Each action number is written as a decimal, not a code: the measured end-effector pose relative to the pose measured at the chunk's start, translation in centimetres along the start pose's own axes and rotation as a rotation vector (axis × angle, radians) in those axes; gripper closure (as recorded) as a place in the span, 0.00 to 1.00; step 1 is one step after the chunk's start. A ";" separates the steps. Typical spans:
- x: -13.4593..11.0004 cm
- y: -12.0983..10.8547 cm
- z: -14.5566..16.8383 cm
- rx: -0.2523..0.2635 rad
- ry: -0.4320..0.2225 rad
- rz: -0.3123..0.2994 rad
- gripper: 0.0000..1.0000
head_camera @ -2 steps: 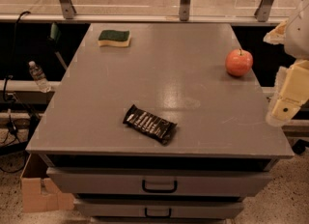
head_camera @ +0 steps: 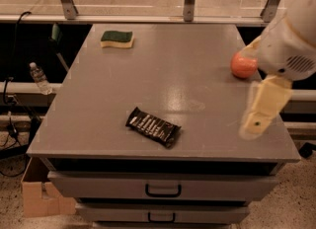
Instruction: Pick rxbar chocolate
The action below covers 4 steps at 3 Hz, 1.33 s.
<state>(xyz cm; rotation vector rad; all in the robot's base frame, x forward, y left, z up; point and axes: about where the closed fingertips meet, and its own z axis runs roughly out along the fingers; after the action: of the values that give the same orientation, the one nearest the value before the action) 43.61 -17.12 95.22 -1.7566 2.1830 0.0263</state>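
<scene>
The rxbar chocolate (head_camera: 153, 126), a flat black wrapper with white lettering, lies at an angle near the front edge of the grey table (head_camera: 163, 70), left of centre. My gripper (head_camera: 261, 109) hangs above the table's right side, well right of the bar and just in front of a red apple. It holds nothing that I can see.
A red apple (head_camera: 242, 66) sits at the right, partly behind my arm. A green-and-yellow sponge (head_camera: 117, 39) lies at the back left. Drawers with handles (head_camera: 163, 190) are below the front edge. A cardboard box (head_camera: 37, 193) and water bottle (head_camera: 39, 78) are to the left.
My arm and gripper have moved left and forward over the table's right side, now partly covering the apple. The bar, sponge and apple have not moved.
</scene>
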 end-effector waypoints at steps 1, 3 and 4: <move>-6.3 3.2 5.4 -0.106 -0.108 -0.051 0.00; -15.3 5.9 11.8 -0.182 -0.238 -0.092 0.00; -17.3 5.6 13.7 -0.171 -0.269 -0.081 0.00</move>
<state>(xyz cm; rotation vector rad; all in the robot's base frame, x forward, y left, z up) 44.83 3.64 85.88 -1.8109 1.9639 0.4169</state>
